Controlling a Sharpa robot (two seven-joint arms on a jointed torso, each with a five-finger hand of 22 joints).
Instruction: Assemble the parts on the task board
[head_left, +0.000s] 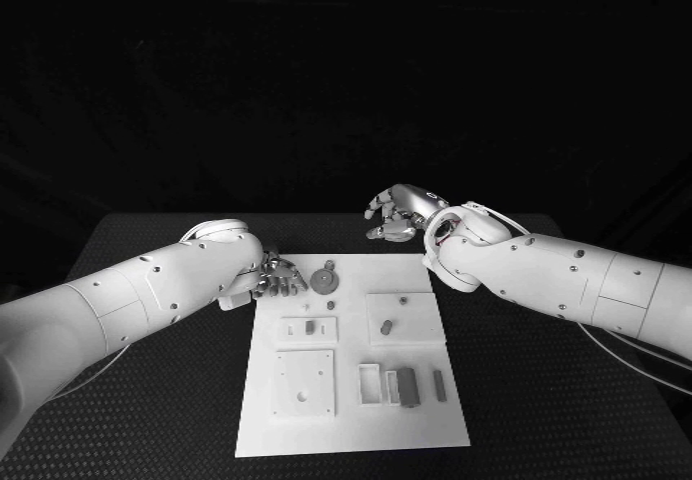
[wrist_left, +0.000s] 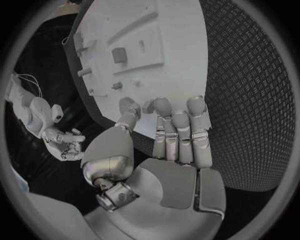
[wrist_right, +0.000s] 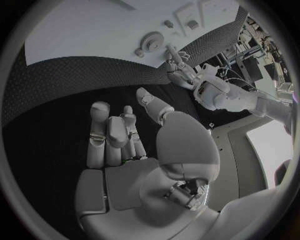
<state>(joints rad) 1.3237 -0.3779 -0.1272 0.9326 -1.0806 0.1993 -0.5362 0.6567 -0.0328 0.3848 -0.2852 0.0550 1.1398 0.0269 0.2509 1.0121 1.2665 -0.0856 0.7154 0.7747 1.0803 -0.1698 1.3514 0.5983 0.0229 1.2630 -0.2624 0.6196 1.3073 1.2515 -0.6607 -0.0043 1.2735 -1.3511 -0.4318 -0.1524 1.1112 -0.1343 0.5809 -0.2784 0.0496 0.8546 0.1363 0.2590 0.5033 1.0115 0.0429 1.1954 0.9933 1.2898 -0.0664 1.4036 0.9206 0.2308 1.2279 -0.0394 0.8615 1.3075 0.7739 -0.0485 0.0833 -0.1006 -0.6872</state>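
The task board (head_left: 361, 425) stops short of the table's near edge; left hand (head_left: 278, 277) and right hand (head_left: 400, 213) hover spread, empty.

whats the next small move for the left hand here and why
Probably a short reach toward the round grey part at the far end of the task board, closing the fingers on it. The left hand sits at the board's far left corner right beside that part and looks empty, fingers apart. The right hand is raised beyond the board's far edge, holding nothing.
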